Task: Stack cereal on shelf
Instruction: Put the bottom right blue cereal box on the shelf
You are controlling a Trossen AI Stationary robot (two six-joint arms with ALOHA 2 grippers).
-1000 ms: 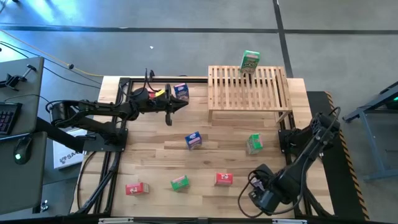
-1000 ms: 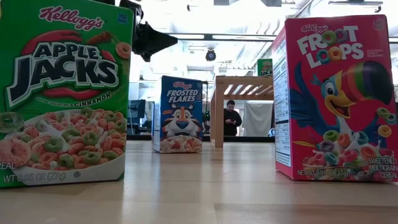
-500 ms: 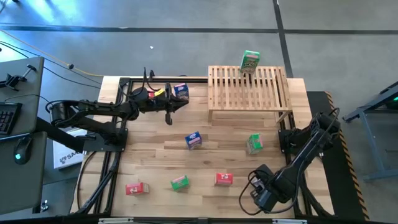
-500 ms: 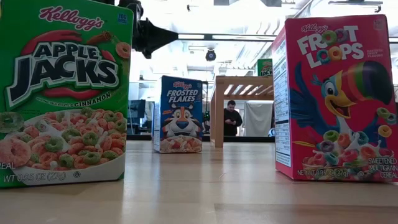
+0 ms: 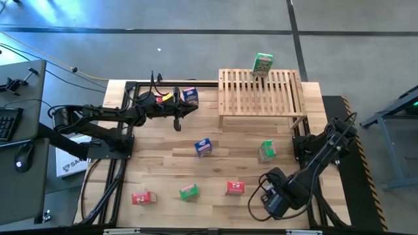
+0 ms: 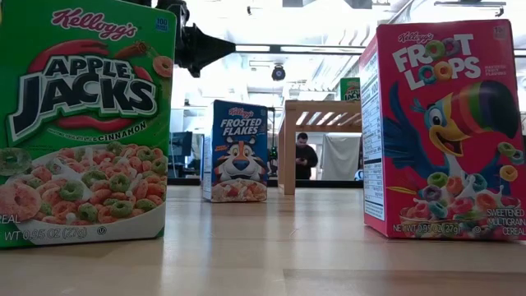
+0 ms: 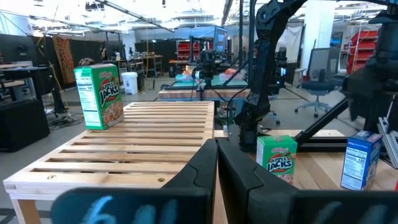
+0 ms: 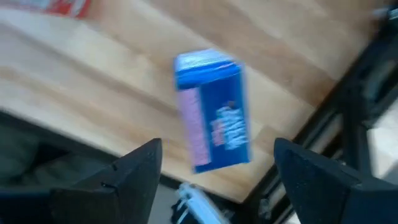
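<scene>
My right gripper [image 8: 214, 180] has its fingers spread wide above a blue cereal box [image 8: 213, 109] lying at the table's near right edge, ready to straddle it. My left gripper [image 7: 216, 163] waits pinched shut, far left. One green box [image 5: 262, 64] stands on the shelf [image 5: 261, 98]; the others dot the plank table [image 5: 163, 156].

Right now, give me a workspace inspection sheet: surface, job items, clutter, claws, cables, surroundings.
Surface: plank table, nothing spilled.
Job's things: shelf at the far right holds one green box, upright on its far edge. On the table: blue boxes, green boxes, red boxes. Another blue box lies under the right arm.
Clutter: nothing seen.
Claws: left claw shut, empty, near the far left. Right claw open, over the blue box at the near right corner.
Cables: looped by the right arm.
Surroundings: person beyond the table; desk at the left.
</scene>
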